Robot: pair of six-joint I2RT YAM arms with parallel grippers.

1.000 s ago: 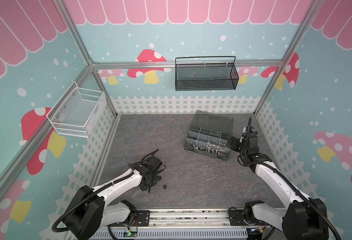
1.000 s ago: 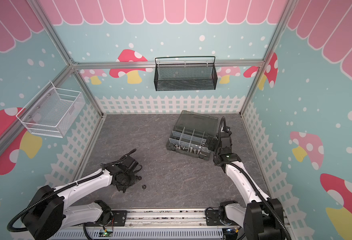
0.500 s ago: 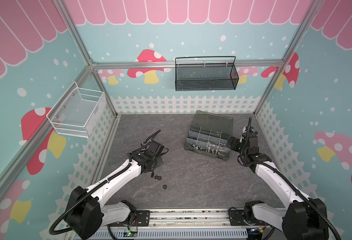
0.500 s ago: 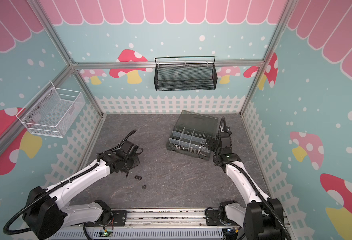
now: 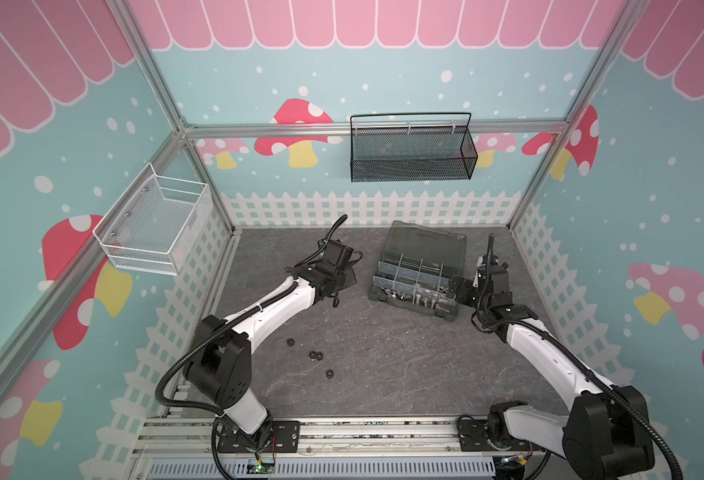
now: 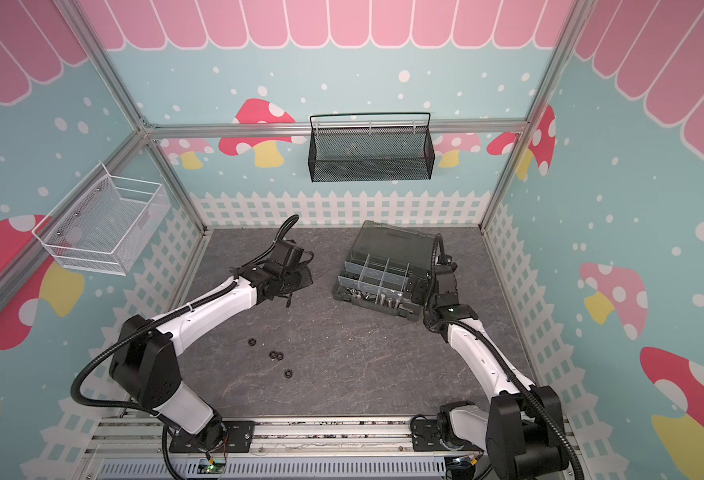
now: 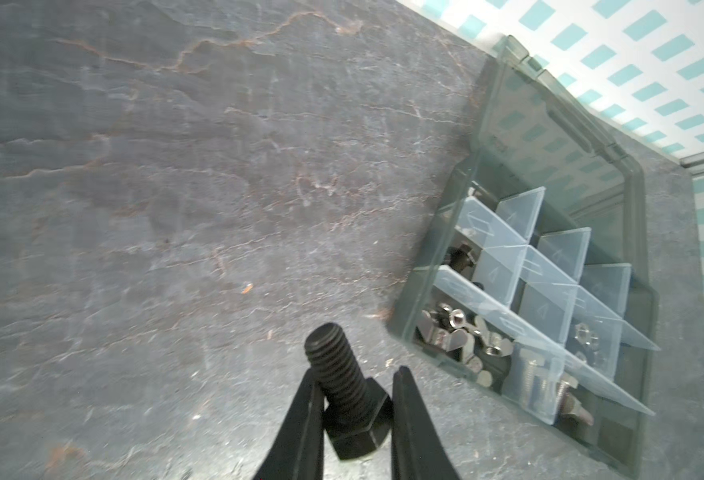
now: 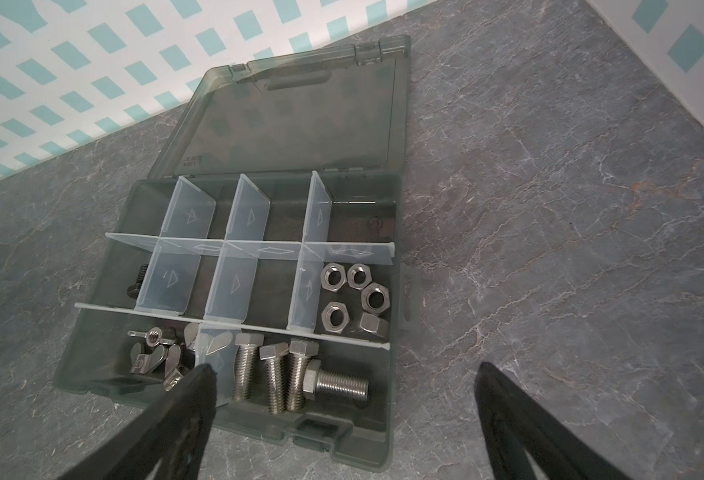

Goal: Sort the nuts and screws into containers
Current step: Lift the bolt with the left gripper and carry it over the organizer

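My left gripper is shut on the hex head of a short black screw. It hangs above the table left of the organizer box, and in both top views the screw points down from the fingers. Several black nuts lie loose on the table nearer the front. The box's containers hold silver screws, silver nuts, wing nuts and one black screw. My right gripper stands open at the box's near right corner, holding nothing.
The box's smoky lid lies open toward the back wall. A black mesh basket hangs on the back wall and a white wire basket on the left wall. Fence-printed walls close in the table.
My left arm rose from the front by the loose nuts and swung back and right toward the box, carrying the black screw. The right arm has shifted slightly to the left.
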